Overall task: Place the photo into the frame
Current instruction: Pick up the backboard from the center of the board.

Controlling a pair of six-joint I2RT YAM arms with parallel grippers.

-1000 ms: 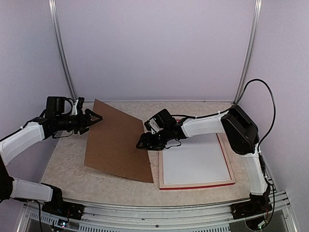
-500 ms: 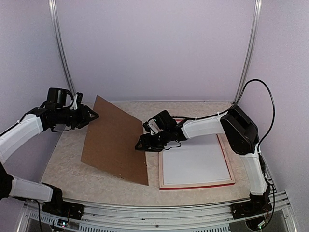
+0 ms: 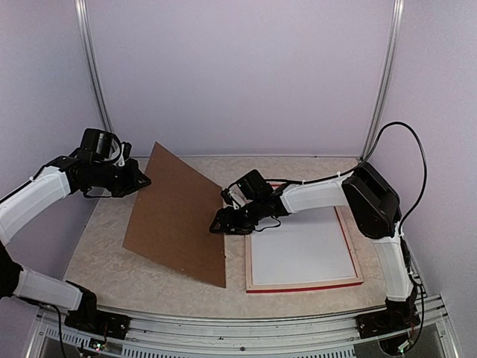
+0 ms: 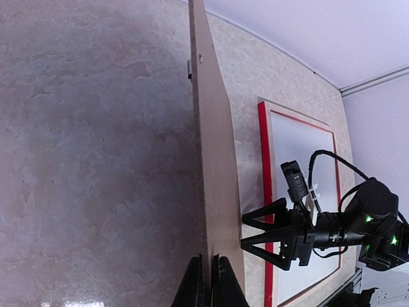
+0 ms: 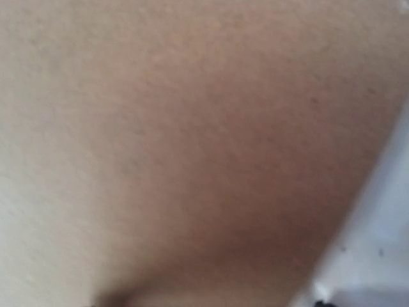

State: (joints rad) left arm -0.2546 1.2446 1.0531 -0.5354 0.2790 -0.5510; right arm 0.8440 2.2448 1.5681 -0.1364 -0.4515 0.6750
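The frame [image 3: 305,286], red-edged with pale wood inner sides, lies flat at the right with a white panel [image 3: 298,250] inside it. The photo is out of view. A brown backing board [image 3: 179,216] stands tilted, its far left edge raised. My left gripper [image 3: 143,180] is shut on that raised edge; in the left wrist view its fingertips [image 4: 210,258] pinch the board [image 4: 214,166] seen edge-on. My right gripper [image 3: 216,224] is open, its spread fingertips against the board's right side [image 4: 243,233], beside the frame's red edge [image 4: 262,166]. The right wrist view shows mostly blurred brown board [image 5: 192,141].
The speckled tabletop [image 3: 104,261] lies under and left of the board. White walls and two metal posts [image 3: 93,74] close in the back. The right arm's black cable [image 3: 406,142] loops above the frame's far right corner.
My left gripper has shut on the board's raised edge. The board has shifted slightly left and stands steeper. The right gripper has barely moved.
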